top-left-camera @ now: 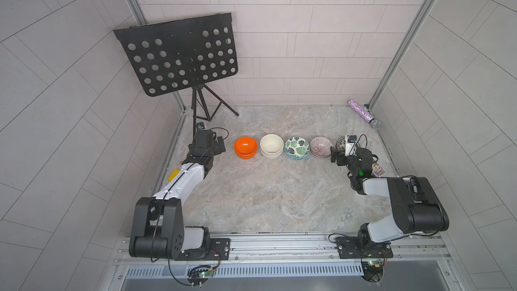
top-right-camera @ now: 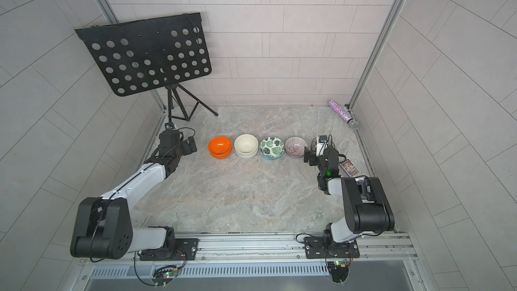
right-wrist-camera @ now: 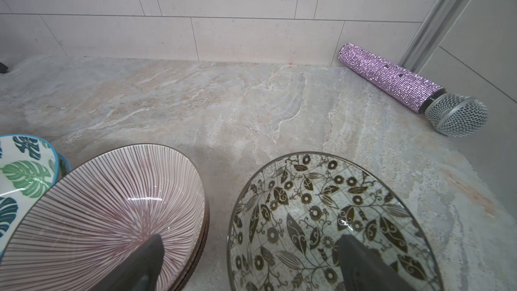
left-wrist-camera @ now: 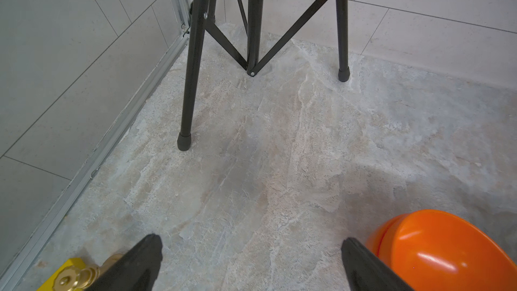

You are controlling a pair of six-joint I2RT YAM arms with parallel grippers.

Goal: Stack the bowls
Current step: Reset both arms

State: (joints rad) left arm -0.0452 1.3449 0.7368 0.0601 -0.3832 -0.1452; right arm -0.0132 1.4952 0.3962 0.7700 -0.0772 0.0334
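Note:
Five sets of bowls stand in a row across the table in both top views: orange [top-left-camera: 245,146], cream [top-left-camera: 271,145], green-leaf [top-left-camera: 297,147], purple striped [top-left-camera: 321,146] and dark leaf-patterned [top-left-camera: 342,141]. The orange, cream and green-leaf ones each show a second bowl nested beneath. My left gripper [left-wrist-camera: 251,243] hangs open and empty over bare table, just left of the orange bowls [left-wrist-camera: 436,250]. My right gripper [right-wrist-camera: 251,240] is open above the gap between two bowls. One finger is over the purple bowl [right-wrist-camera: 112,205], the other over the dark leaf bowl [right-wrist-camera: 321,205]. The right wrist hides part of that bowl from above.
A black music stand [top-left-camera: 179,54] rises at the back left, its tripod feet [left-wrist-camera: 184,142] just ahead of my left gripper. A glittery purple microphone [right-wrist-camera: 391,79] lies in the back right corner. A small printed card [top-left-camera: 378,169] lies under my right arm. Walls close three sides.

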